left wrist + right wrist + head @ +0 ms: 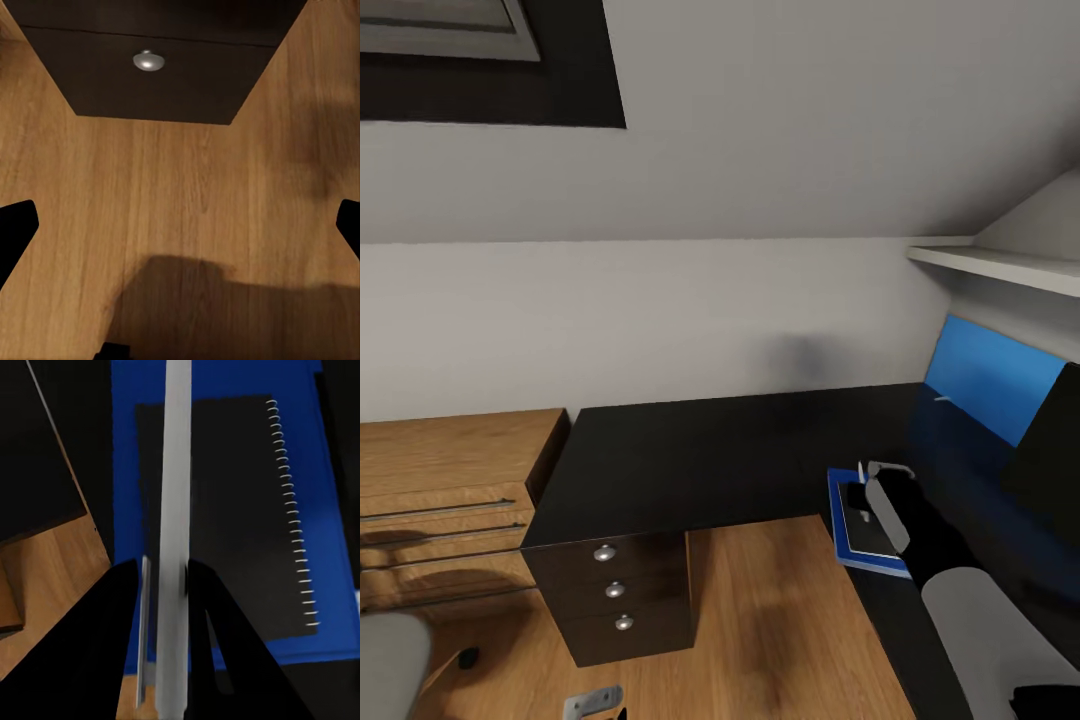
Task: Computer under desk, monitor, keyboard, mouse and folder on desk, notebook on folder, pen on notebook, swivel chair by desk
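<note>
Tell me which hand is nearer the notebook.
Right. The right hand holds the pen directly above the notebook on the folder. The left hand is down over the wood floor by the desk's drawer unit.

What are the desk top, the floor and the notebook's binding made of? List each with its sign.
Desk: glossy black, probably lacquered board or laminate; it mirrors the blue panel.
Floor: wood or wood-look laminate; visible grain, satin sheen.
Notebook: matte black cover, pale wire spiral along one edge, likely metal.
</note>
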Controlling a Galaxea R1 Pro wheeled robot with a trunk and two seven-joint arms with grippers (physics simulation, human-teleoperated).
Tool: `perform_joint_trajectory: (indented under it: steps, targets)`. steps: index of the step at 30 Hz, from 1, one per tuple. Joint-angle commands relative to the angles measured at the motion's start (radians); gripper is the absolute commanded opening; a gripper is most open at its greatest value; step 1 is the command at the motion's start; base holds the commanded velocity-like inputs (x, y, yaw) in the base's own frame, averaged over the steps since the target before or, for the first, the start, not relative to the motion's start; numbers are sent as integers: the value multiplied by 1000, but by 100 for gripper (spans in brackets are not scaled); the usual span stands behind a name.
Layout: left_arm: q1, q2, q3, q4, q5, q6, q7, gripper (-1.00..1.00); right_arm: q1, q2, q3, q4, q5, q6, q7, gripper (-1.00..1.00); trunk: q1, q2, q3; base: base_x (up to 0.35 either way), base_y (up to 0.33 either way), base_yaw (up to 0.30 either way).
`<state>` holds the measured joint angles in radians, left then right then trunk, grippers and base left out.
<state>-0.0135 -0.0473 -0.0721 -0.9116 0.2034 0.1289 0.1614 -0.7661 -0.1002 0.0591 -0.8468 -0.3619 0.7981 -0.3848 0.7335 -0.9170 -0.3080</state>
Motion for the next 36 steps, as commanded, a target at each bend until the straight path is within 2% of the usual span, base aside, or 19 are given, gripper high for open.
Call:
perform_joint_trajectory:
  steps: [1, 8, 12, 29, 36]
  targets:
    - [0, 0, -3, -2, 10, 4, 7, 100, -1, -1, 24, 3, -10, -3, -9, -100, 0, -1, -1, 0, 0, 0]
    - [0, 0, -3, -4, 10, 4, 9, 100, -1, -3, 56, 20, -8, -25, -10, -100, 0, -1, -1, 0, 0, 0]
    - [0, 0, -3, -4, 10, 4, 9, 100, -1, -5, 56, 28, -7, -27, -13, -100, 0, -1, -1, 0, 0, 0]
    - [0, 0, -3, -1, 8, 5, 10, 100, -1, -49, 56, 33, -6, -22, -19, -100, 0, -1, -1, 0, 0, 0]
    - [0, 0, -3, -1, 8, 5, 10, 100, -1, -60, 57, 60, -6, -22, -18, -100, 0, -1, -1, 0, 0, 0]
